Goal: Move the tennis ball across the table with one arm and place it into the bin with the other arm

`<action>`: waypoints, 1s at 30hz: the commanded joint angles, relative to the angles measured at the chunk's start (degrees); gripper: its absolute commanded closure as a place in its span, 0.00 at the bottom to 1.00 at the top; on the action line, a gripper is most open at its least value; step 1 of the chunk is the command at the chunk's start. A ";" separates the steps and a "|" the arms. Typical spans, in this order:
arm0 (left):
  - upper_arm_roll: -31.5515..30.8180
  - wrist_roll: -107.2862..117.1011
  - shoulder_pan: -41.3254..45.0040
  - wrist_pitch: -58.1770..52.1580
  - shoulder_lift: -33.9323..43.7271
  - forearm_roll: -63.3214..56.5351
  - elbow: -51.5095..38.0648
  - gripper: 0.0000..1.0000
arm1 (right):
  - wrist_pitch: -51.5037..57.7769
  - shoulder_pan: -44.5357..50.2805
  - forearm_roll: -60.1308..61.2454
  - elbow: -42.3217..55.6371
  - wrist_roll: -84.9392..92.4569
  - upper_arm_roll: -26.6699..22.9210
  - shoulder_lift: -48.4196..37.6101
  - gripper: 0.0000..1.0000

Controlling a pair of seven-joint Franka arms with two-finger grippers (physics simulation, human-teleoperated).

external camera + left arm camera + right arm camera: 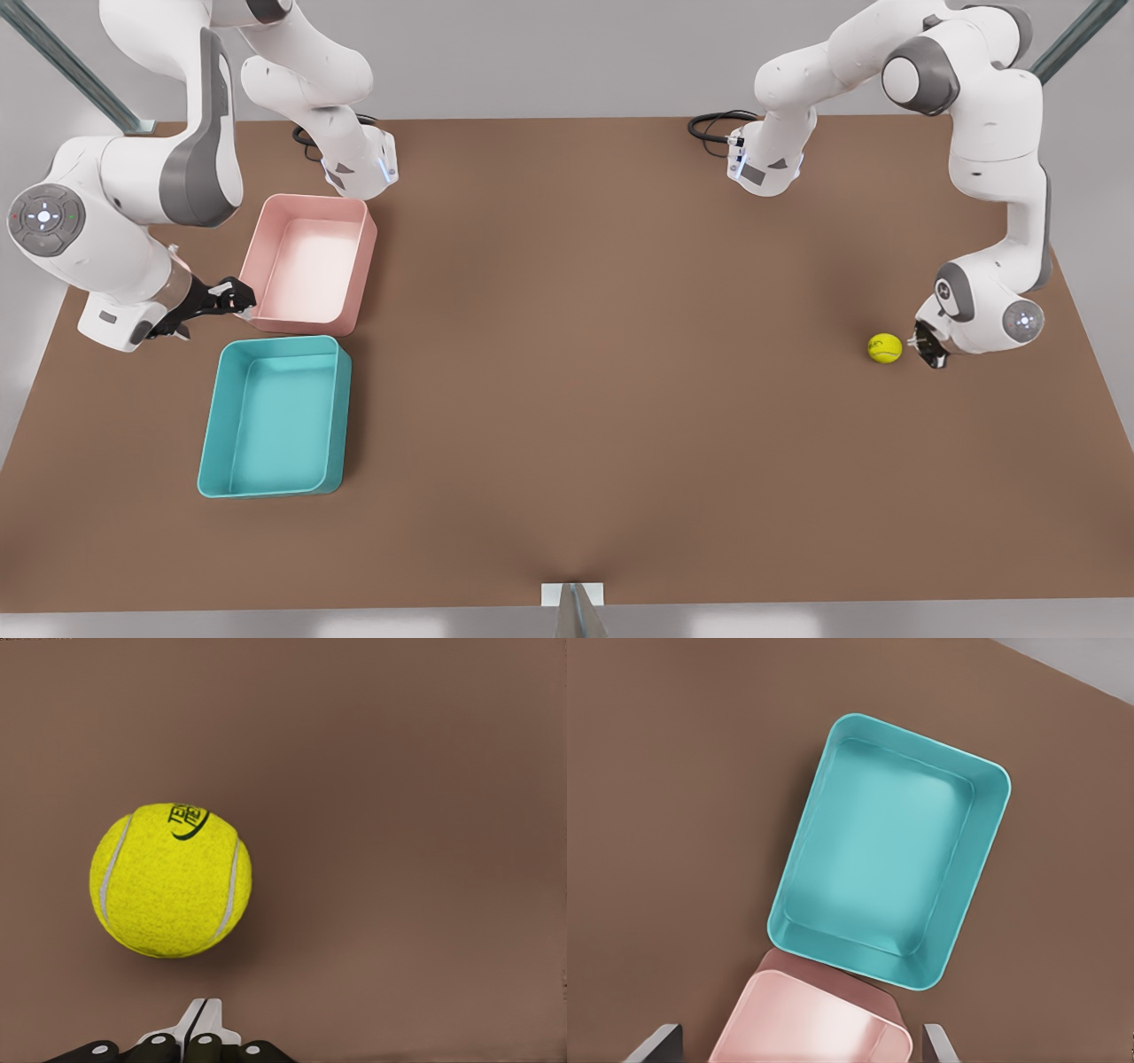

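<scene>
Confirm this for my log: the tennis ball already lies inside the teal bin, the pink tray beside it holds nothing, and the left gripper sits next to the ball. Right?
Not quite. The tennis ball is not in the teal bin; it lies on the bare table at the front view's right, far from the bin, as the front view shows. The rest holds: the pink tray holds nothing, and the left gripper sits next to the ball.

- The front view looks steeply down on the whole table from above its near edge, both arms rising from the far edge.
- The left wrist view looks close and low over the tabletop at the tennis ball, the same ball at the front view's right.
- The right wrist view looks straight down from higher up on the bin and pink tray, both at the front view's left.
</scene>
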State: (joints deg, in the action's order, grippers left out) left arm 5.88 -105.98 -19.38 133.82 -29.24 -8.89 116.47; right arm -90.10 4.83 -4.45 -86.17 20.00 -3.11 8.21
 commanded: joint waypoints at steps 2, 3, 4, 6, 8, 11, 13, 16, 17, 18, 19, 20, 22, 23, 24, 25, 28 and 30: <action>0.00 -12.41 0.74 0.74 0.32 4.40 1.13 0.79 | 0.01 0.10 -0.38 0.12 1.35 0.03 0.05 0.00; -0.43 -7.85 1.53 1.01 0.41 5.02 2.01 0.79 | 0.01 0.10 -0.38 0.12 1.35 0.03 0.05 0.00; -2.54 -0.47 3.20 0.66 1.02 7.13 2.36 0.79 | 0.01 0.10 -0.38 0.12 1.35 0.03 0.05 0.00; -5.08 15.77 7.16 1.44 2.52 7.04 2.18 0.79 | 0.01 0.10 -0.38 0.12 1.35 0.03 0.05 0.00; -17.91 60.74 9.97 0.57 5.33 2.66 1.57 0.79 | 0.01 0.10 -0.38 0.12 1.35 0.03 0.05 0.00; -18.45 64.67 9.97 -3.39 5.77 1.50 -0.37 0.79 | 0.10 0.10 -0.38 0.12 1.35 0.03 0.05 0.00; -18.45 64.76 10.85 -4.70 6.47 1.50 -0.37 0.79 | 0.01 0.18 -0.38 0.12 1.35 0.03 0.23 0.00; -1.27 94.26 18.29 -25.27 16.02 13.11 -6.52 0.00 | 0.45 0.36 -0.47 0.65 1.00 0.20 0.84 0.00; 7.48 111.00 26.84 -35.53 19.22 21.47 -10.63 0.00 | 0.45 0.27 0.05 1.35 0.74 0.21 1.37 0.00; 6.16 106.61 26.85 -43.45 18.43 14.43 -17.40 0.00 | 0.45 0.45 0.15 3.98 1.18 0.38 4.87 0.00; 6.16 101.96 25.88 -43.64 18.34 14.25 -17.94 0.00 | 0.45 1.67 0.14 6.79 1.18 0.56 9.08 0.00; 6.07 99.57 24.74 -45.48 18.25 14.25 -17.94 0.00 | -0.16 3.26 -0.12 10.67 0.74 0.56 13.59 0.00; 4.40 102.82 24.82 -52.08 17.90 14.07 -20.40 0.00 | -3.59 5.63 0.41 13.30 -0.58 0.64 19.47 0.00; 4.40 103.17 24.82 -52.17 17.90 14.07 -20.49 0.00 | -3.68 6.33 1.55 17.78 -5.49 0.65 24.39 0.00; 3.96 103.34 25.18 -52.86 17.99 14.16 -21.10 0.00 | -4.81 7.30 1.72 18.84 -8.13 0.64 25.89 0.00; 3.43 103.00 24.56 -56.64 17.90 14.25 -23.39 0.00 | -6.93 8.27 1.72 18.84 -13.57 0.64 26.86 0.00; 3.08 103.96 24.65 -60.08 17.90 14.25 -23.39 0.00 | -9.39 9.59 1.64 18.23 -18.33 0.64 27.83 0.00; 3.08 103.96 24.65 -60.08 17.81 13.98 -23.39 0.00 | -11.33 9.59 1.64 18.41 -22.46 0.64 29.32 0.00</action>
State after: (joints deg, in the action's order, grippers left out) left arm 8.97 -35.78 5.32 81.26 -11.46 5.28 93.12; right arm -97.10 14.37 -2.98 -67.77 14.23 -2.45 37.20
